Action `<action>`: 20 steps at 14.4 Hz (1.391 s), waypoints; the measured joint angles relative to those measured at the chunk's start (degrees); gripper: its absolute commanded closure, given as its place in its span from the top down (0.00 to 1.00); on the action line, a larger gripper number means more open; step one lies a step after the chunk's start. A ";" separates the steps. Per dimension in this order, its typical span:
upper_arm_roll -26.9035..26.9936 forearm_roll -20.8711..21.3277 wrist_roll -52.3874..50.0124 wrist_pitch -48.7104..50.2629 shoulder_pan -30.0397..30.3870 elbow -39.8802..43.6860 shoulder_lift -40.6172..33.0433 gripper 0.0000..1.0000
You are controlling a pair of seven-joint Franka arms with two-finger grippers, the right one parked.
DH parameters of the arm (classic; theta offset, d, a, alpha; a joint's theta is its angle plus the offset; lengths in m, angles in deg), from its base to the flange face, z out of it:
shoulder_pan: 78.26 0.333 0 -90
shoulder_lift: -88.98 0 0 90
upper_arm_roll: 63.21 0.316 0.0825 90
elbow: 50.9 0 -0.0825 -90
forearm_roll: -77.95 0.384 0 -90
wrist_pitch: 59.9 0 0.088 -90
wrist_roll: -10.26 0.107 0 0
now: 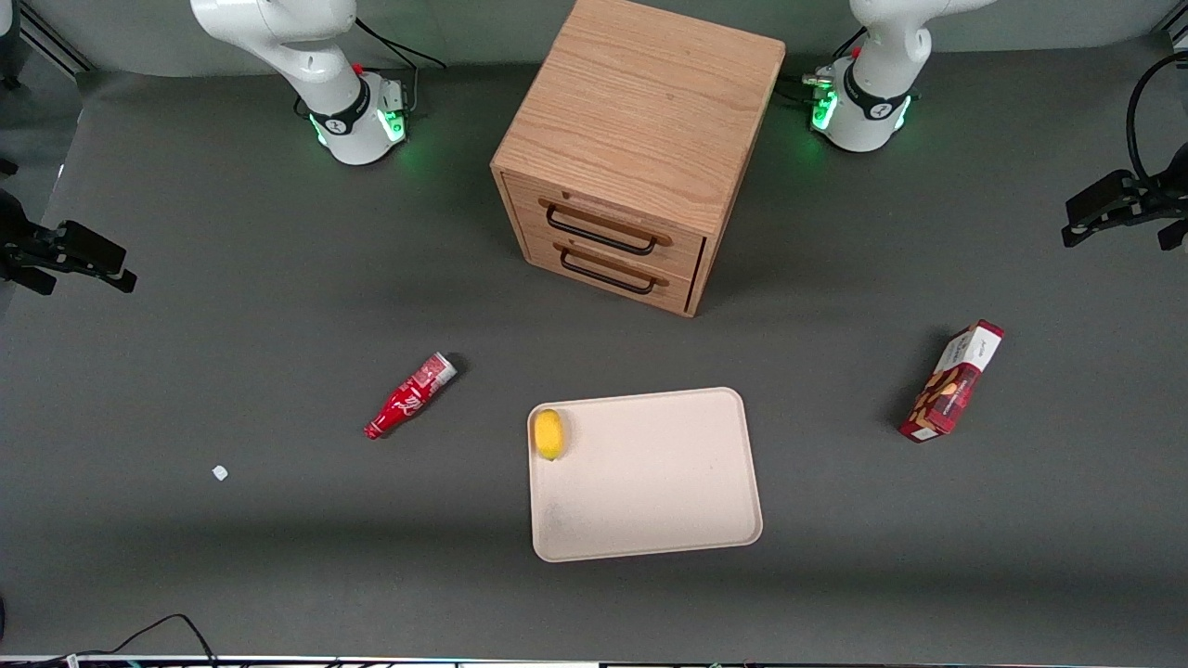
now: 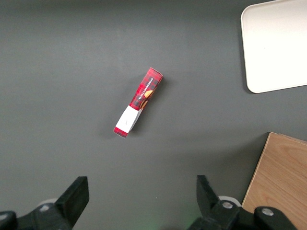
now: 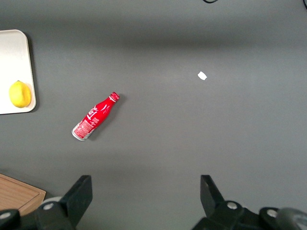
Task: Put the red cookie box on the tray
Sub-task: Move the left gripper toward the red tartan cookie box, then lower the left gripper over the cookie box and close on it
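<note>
red cookie box (image 2: 139, 109): laid flat on surface (image 2: 72, 72), well apart from tray (image 2: 276, 45) | claw (image 2: 141, 199): held high above box, spread wide, nothing gripped

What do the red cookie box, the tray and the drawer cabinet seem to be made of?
Red cookie box: likely printed cardboard, with sharp folded edges and a white end panel.
Tray: probably matte plastic, plain beige, with rounded corners and a low rim.
Drawer cabinet: wood or wood veneer, with visible grain; dark handles, perhaps metal.
The pincer hangs open above the box.
</note>
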 measured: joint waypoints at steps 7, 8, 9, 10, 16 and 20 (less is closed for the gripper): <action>0.23 0.08 3.89 -0.01 0.40 -0.10 1.26 1.00; 0.62 0.14 5.61 -0.06 0.50 -0.14 2.12 1.00; 1.07 0.28 6.94 -0.33 0.63 -0.17 3.21 1.00; 1.52 0.54 7.74 -1.09 0.73 -0.25 4.48 1.00; 1.84 3.08 9.36 -16.65 0.92 -10.55 8.48 1.00; 1.75 3.90 11.40 -27.79 0.92 -19.68 10.25 1.00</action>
